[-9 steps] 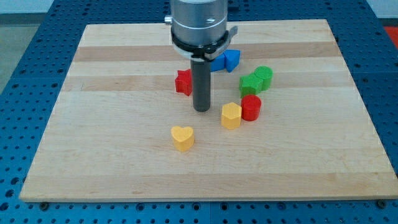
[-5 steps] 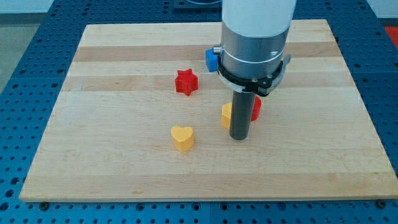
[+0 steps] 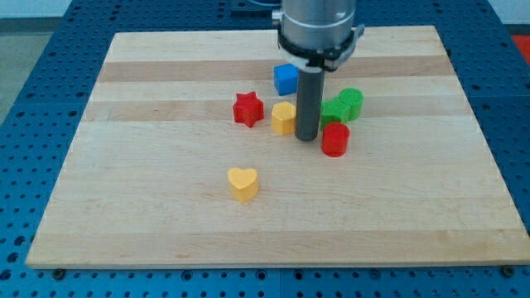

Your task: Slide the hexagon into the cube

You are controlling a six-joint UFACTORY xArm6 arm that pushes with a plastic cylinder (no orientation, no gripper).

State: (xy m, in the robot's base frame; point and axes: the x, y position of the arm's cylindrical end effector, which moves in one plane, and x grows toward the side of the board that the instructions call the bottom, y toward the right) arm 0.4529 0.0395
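I am keeping my tip (image 3: 307,136) touching the yellow hexagon (image 3: 283,117) on its right; there is no hand, nothing held. Risk: pushing from this side is sending it toward the red star (image 3: 247,108), missing the blue cube (image 3: 286,79).

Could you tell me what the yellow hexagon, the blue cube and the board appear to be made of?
Yellow hexagon, just left of my tip, and blue cube: probably plastic, uniform saturated colour, smooth matte faces. Board: wood, pale planks with visible grain stripes.
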